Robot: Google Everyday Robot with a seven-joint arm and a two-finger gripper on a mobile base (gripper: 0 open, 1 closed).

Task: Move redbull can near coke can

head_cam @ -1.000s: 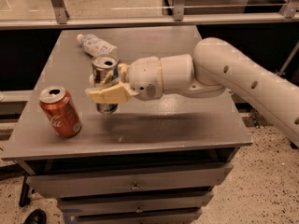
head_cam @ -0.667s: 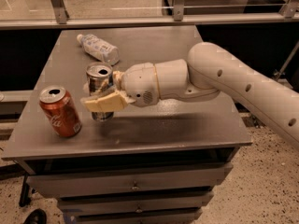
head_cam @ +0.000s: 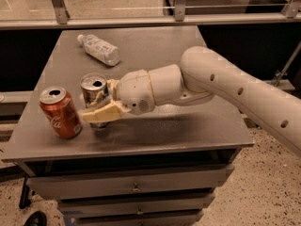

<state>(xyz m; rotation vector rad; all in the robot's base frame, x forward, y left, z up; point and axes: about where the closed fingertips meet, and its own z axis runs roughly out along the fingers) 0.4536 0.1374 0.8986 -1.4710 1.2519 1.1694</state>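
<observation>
A: Camera view check: where's the redbull can [head_cam: 93, 91]?
B: Inside the claw [head_cam: 99, 103], which is closed on its middle. Whether it's lifted or resting on the surface [head_cam: 188, 135] is hard to tell. The coke can [head_cam: 60, 113] stands just beyond the claw's tip.
A: Handling?
B: Light, thin-walled, slick and open-topped, I'd judge. Grip mid-body, gently, and keep it upright.
</observation>
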